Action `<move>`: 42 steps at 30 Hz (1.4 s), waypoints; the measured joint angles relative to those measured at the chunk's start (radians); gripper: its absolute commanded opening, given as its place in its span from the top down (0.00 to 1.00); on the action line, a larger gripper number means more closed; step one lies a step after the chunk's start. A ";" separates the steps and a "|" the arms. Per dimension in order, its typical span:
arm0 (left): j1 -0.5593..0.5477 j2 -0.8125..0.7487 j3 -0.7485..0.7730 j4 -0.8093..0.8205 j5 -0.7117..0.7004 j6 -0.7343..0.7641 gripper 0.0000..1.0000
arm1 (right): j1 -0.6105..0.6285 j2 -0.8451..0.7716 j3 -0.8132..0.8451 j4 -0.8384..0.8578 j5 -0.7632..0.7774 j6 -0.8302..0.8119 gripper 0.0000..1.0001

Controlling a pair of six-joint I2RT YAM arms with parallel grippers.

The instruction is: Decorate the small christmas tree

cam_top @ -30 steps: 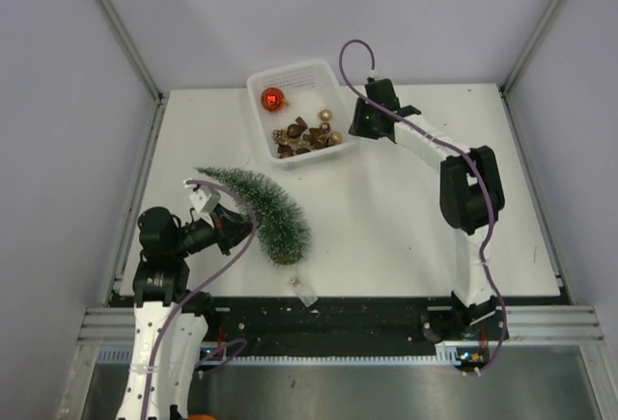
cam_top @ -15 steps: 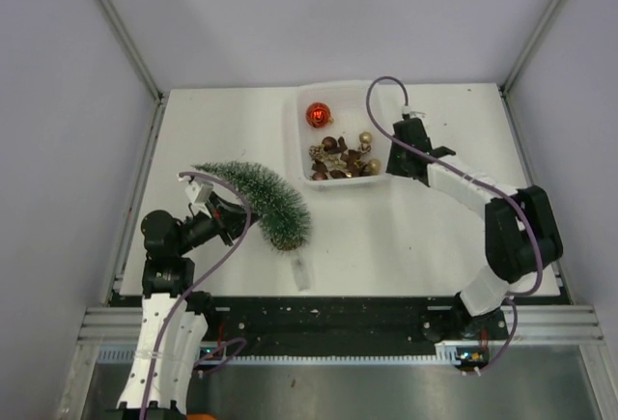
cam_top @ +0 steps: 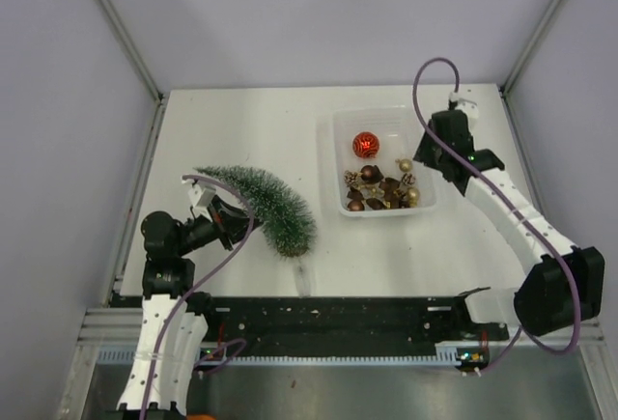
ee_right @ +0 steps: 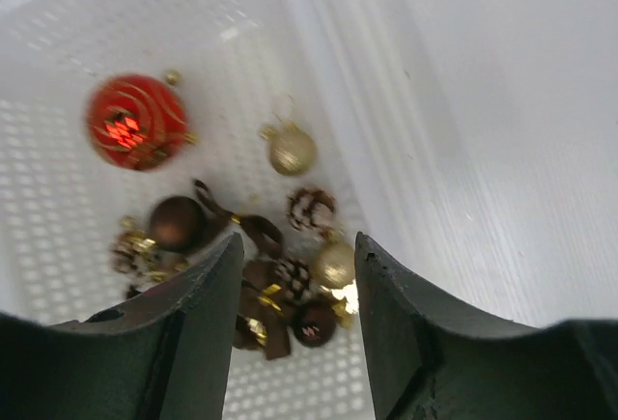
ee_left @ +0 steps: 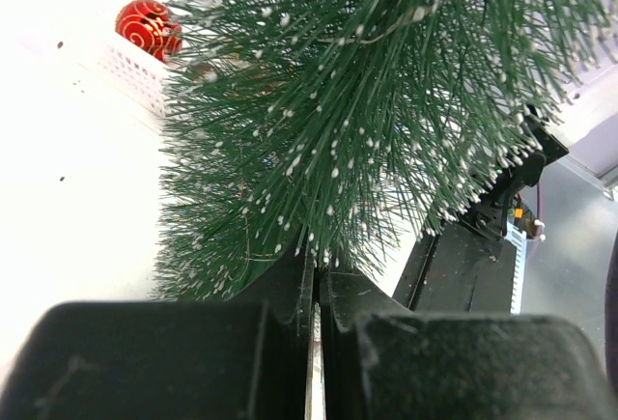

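White tabletop (cam_top: pixel 241 121) and pale grey walls frame the scene. The small christmas tree (cam_top: pixel 263 203) slants across the near left, tip toward the left wall and thick end toward the near edge, and no ornament shows on its frosted bristles. The left gripper (ee_left: pixel 315 343) is closed to a hairline on the tree's underside, bristles spilling over its fingers. Well apart to the right, a white basket (cam_top: pixel 340 164) holds a red bauble (ee_right: pixel 135 121), a gold bauble (ee_right: pixel 292 150), pine cones and brown pieces. The right gripper (ee_right: pixel 297 256) hovers over the basket's right side, jaws spread and empty. By this showing, decorating has not begun: every ornament is yet to be picked and hung, and the tree likely needs standing upright.
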 measured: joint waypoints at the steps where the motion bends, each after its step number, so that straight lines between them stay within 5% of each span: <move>1: 0.000 -0.010 0.000 0.000 0.003 0.000 1.00 | 0.010 0.030 0.065 0.012 -0.007 -0.001 0.51; 6: 0.000 -0.035 -0.002 0.012 0.008 -0.006 1.00 | 0.104 0.244 0.314 0.095 -0.064 -0.003 0.46; 13: 0.000 -0.034 -0.002 0.014 0.003 -0.012 1.00 | 0.217 0.443 0.245 0.114 -0.164 0.016 0.46; 42: 0.000 -0.071 -0.017 -0.004 0.010 0.022 1.00 | 0.206 0.563 0.189 0.260 -0.150 0.128 0.49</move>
